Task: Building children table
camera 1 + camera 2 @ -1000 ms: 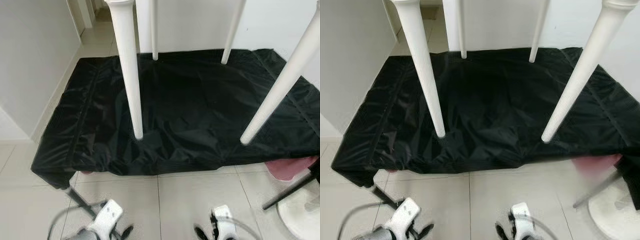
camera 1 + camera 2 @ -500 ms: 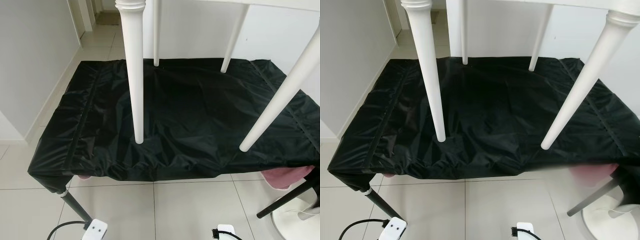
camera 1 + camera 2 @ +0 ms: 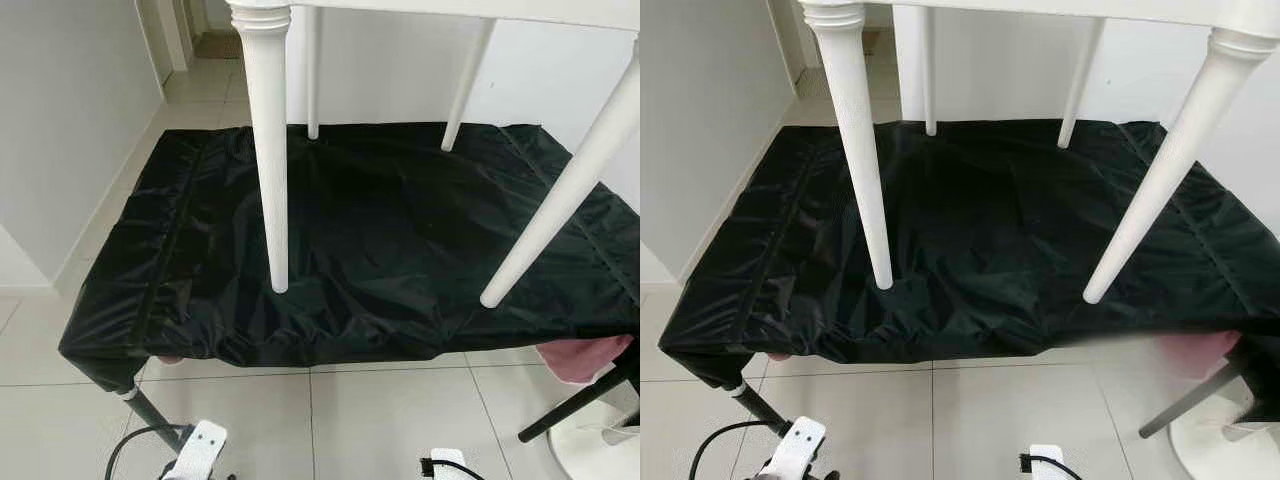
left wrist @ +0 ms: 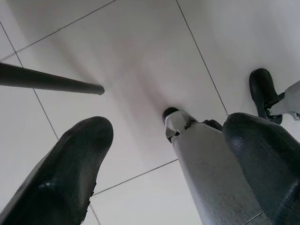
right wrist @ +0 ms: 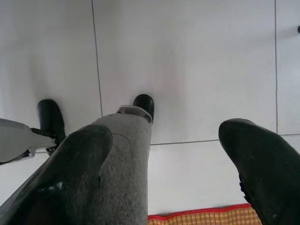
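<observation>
A white children's table stands upright on a black cloth [image 3: 400,230] spread over a low platform. Its front left leg [image 3: 270,170] and front right leg [image 3: 560,200] rest near the cloth's front edge. The two back legs [image 3: 313,80] stand near the wall. The tabletop's edge [image 3: 450,8] runs along the top of the left eye view. Both arms hang low over the tiled floor in front of the platform. My left gripper [image 4: 166,126] is open and holds nothing. My right gripper [image 5: 164,131] is open and empty too.
A grey wall [image 3: 60,120] closes the left side, with a doorway behind it. A pink cloth [image 3: 580,360] pokes out under the platform's right corner. A slanted black rod [image 3: 575,400] and a white round base [image 3: 600,445] stand at the right. A black platform leg [image 3: 150,415] angles out at front left.
The camera has tilted up, so the tabletop's edge has come into view and my arms sit lower in the picture. The table and cloth have not moved.
</observation>
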`<state>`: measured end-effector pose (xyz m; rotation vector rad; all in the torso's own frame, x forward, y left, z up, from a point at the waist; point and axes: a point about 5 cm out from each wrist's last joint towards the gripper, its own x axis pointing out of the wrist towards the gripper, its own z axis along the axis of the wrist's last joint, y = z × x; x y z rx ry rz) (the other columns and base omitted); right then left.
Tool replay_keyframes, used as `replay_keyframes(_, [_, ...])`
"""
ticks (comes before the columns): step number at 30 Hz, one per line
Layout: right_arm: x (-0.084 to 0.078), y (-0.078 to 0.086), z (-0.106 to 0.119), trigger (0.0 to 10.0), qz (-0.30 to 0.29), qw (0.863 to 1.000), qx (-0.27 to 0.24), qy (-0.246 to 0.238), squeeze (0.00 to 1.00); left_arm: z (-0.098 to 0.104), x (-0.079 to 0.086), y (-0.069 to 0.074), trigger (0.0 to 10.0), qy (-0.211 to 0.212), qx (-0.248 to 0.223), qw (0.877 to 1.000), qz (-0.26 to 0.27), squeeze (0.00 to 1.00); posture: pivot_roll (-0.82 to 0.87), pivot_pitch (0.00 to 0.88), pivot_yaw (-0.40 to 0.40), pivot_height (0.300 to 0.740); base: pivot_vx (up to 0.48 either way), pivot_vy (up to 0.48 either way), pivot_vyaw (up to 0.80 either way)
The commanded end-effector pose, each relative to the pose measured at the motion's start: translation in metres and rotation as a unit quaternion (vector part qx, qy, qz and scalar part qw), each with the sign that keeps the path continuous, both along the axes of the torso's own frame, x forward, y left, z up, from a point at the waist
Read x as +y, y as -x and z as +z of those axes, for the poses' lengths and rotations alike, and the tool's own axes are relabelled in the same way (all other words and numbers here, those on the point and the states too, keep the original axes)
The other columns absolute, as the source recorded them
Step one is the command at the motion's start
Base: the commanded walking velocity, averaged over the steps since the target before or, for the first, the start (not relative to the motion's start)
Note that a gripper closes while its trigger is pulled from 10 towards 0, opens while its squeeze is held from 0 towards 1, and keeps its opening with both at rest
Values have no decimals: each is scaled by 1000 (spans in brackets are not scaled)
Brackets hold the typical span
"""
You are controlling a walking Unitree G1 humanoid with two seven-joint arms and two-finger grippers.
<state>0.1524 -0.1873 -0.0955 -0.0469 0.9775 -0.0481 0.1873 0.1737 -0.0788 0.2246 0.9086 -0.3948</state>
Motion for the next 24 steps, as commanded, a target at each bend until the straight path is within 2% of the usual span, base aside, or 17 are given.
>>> replay_keyframes(1, [8, 6, -4, 10000, 19, 1000, 21, -4, 0, -1, 12, 0, 10000, -66, -17, 997, 39, 0, 16, 0, 56, 740, 0, 0, 0])
replay_keyframes(4, [9, 4, -3, 10000, 28, 999, 20, -5, 0, 0, 13, -2, 10000, -68, -17, 997, 42, 0, 7, 0, 60, 740, 0, 0, 0])
replay_keyframes(9, [6, -1, -1, 10000, 7, 1000, 13, -2, 0, -1, 10, -1, 10000, -61, -14, 997, 40, 0, -11, 0, 61, 740, 0, 0, 0])
replay_keyframes(12, [3, -7, 1, 10000, 4, 1000, 4, 7, 0, -4, 4, 5, 10000, -60, -5, 998, 11, 0, -20, 0, 66, 740, 0, 0, 0])
replay_keyframes(15, [2, -7, 2, 10000, 3, 1000, 3, 8, 0, -5, 3, 7, 10000, -58, -1, 998, 6, 0, -20, 0, 66, 740, 0, 0, 0])
replay_keyframes(18, [3, -6, 1, 10000, 9, 1000, 4, 9, 0, -7, 4, 11, 10000, -64, 4, 998, 3, 0, -11, 0, 64, 740, 0, 0, 0])
replay_keyframes(24, [7, 9, -5, 10000, 24, 999, 28, 12, 0, -13, 2, 23, 10000, -72, 9, 997, 11, 0, -8, 0, 63, 740, 0, 0, 0])
